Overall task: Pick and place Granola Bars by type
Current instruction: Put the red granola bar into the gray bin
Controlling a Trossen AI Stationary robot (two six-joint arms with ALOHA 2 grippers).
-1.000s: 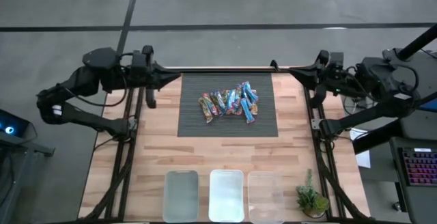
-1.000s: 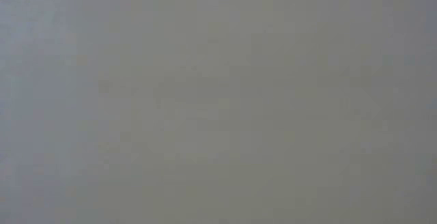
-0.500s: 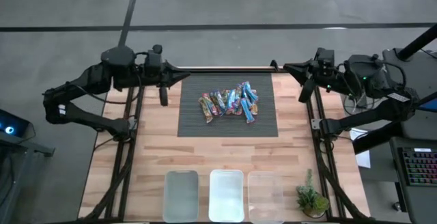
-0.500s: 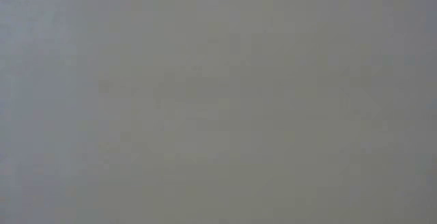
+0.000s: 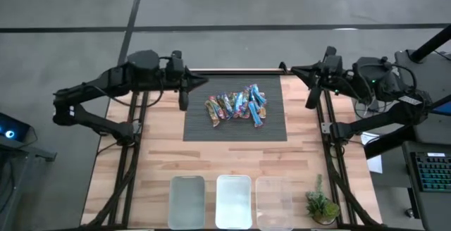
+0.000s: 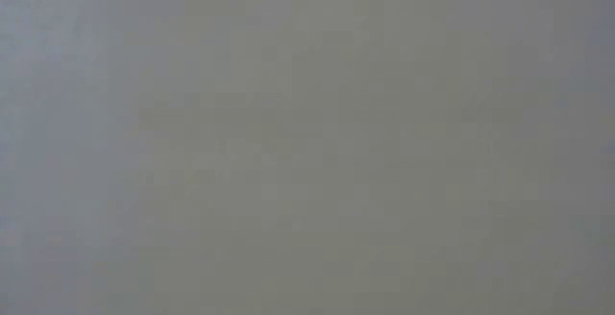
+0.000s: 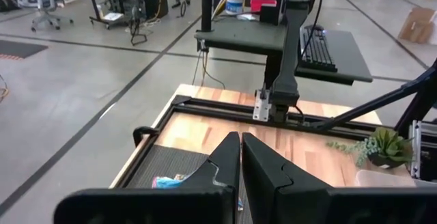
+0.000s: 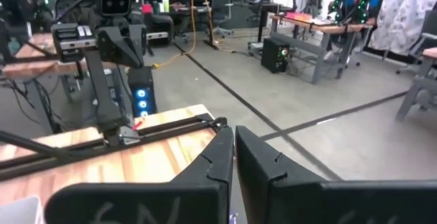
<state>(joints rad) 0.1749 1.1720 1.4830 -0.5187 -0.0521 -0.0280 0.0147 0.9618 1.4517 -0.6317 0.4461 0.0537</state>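
Note:
The granola bars lie in a loose heap of blue, red and orange wrappers on a dark ribbed mat at the table's far middle. My left gripper hangs shut above the mat's left edge, left of the heap. The left wrist view shows the left gripper with its fingers together and one blue bar below. My right gripper is shut over the table's far right side, right of the mat. In the right wrist view the right gripper points out over the table's edge.
Three clear bins stand in a row at the near edge. A small potted plant sits at the near right corner. Bare wood lies between mat and bins. The low view is a blank grey field.
My left gripper has travelled from the table's far left corner toward the right, reaching the mat's left edge. My right gripper has turned and shifted slightly to the left. The bars have stayed put.

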